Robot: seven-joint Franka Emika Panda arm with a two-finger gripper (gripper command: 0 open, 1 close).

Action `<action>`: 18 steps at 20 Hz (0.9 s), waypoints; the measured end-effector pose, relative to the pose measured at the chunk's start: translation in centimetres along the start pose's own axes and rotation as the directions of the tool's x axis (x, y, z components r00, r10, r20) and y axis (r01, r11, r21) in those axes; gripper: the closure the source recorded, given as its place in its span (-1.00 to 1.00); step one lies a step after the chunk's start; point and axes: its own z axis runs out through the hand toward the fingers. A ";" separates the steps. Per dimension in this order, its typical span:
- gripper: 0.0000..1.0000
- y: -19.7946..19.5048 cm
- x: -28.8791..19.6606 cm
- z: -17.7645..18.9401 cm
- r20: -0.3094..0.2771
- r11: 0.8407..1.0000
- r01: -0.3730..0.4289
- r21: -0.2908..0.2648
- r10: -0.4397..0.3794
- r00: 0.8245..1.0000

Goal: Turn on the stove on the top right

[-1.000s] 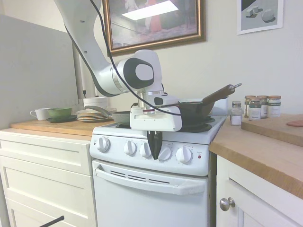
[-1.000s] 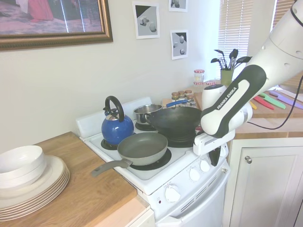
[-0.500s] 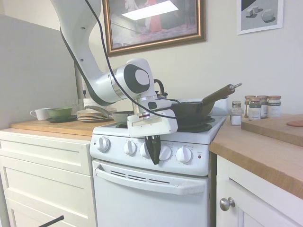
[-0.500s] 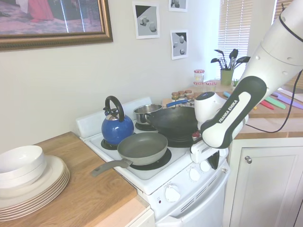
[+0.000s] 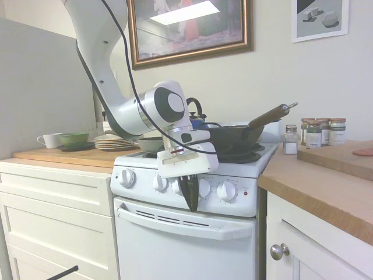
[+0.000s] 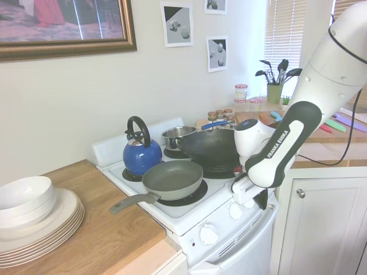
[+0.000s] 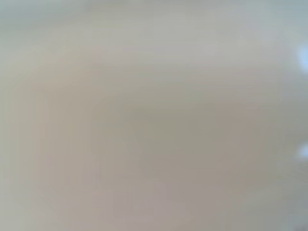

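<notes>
Stove (image 5: pixel 192 233) between two counters, cookware on top — arm in front of the knob row.

On the stove top, seen in the second exterior view, a frying pan (image 6: pixel 172 179) sits at the front, a kettle (image 6: pixel 140 153) behind it, a wok (image 6: pixel 212 149) to its right and a small pot (image 6: pixel 179 137) behind the wok. The gripper (image 5: pixel 191 198) hangs tilted before the knob panel, over the middle knobs; one knob (image 5: pixel 127 178) lies to its left, another (image 5: pixel 226 190) to its right. Stacked plates (image 6: pixel 40 223) with bowls on them rest on the left counter (image 6: pixel 109 235). Spice jars (image 5: pixel 317 133) stand on the right counter (image 5: pixel 315 186) — against the wall.
</notes>
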 end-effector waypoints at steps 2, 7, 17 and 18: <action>1.00 0.6 0.6 -0.1 -0.005 1.000 -0.010 0.000 0.010 1.000; 1.00 0.5 0.4 -0.2 -0.005 1.000 -0.004 0.005 0.004 1.000; 1.00 3.1 -2.2 -4.8 0.009 0.993 0.017 0.117 -0.018 1.000; 1.00 3.5 -2.3 -5.2 0.009 0.992 0.016 0.123 -0.017 1.000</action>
